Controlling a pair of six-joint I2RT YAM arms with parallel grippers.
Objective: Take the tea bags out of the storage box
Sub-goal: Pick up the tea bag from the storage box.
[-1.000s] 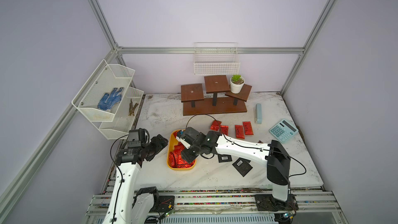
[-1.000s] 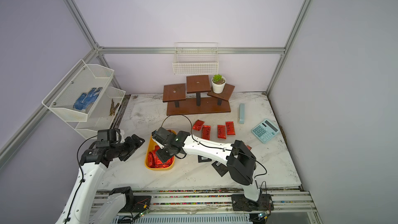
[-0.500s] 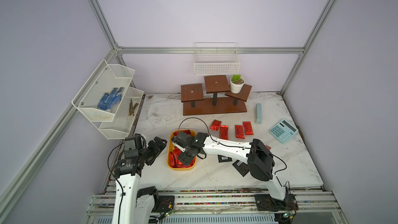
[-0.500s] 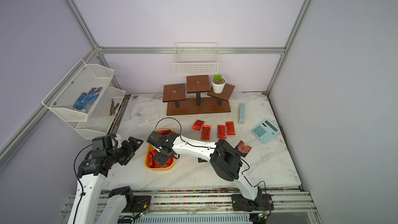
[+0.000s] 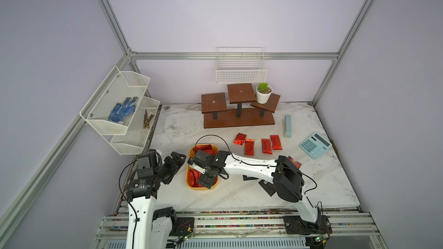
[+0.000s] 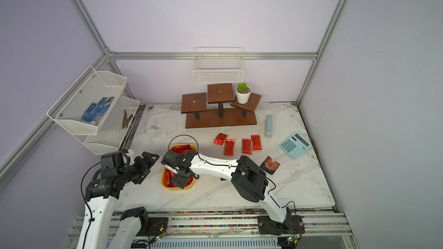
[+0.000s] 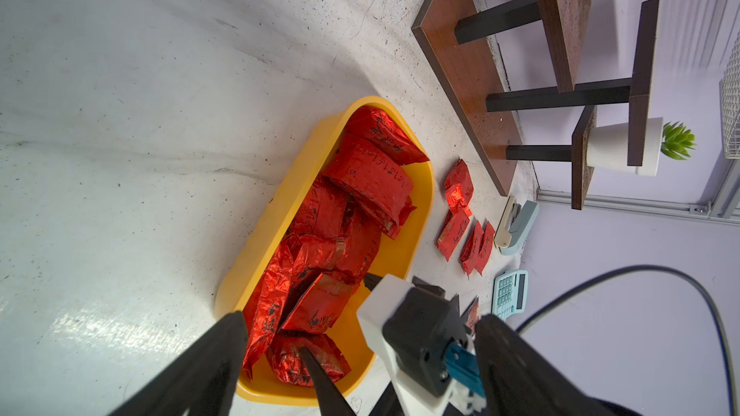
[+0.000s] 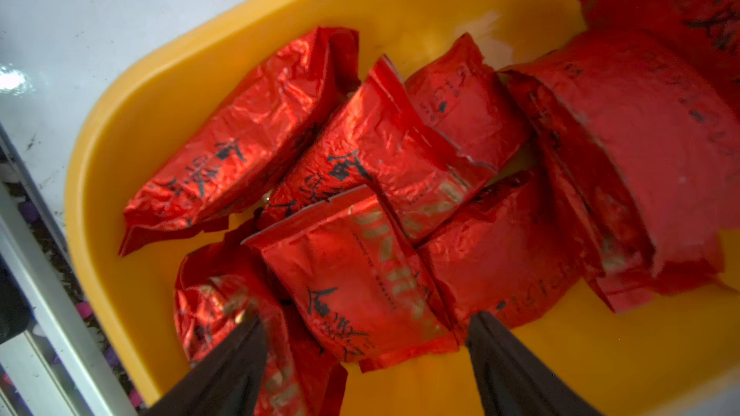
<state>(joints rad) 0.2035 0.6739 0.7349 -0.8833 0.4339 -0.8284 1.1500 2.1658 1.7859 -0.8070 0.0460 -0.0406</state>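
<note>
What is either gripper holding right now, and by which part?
Nothing. The right gripper is open, straddling a tea bag in the box, unclamped. The left gripper is open and empty beside the box.

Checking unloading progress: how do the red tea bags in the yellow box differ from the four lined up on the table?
The tea bags in the storage box lie heaped and overlapping; the four tea bags on the table lie flat in a row. The boxed ones sit under the right gripper, jaws open; no gripper is near the four. Both are shiny red foil, dark-printed.
</note>
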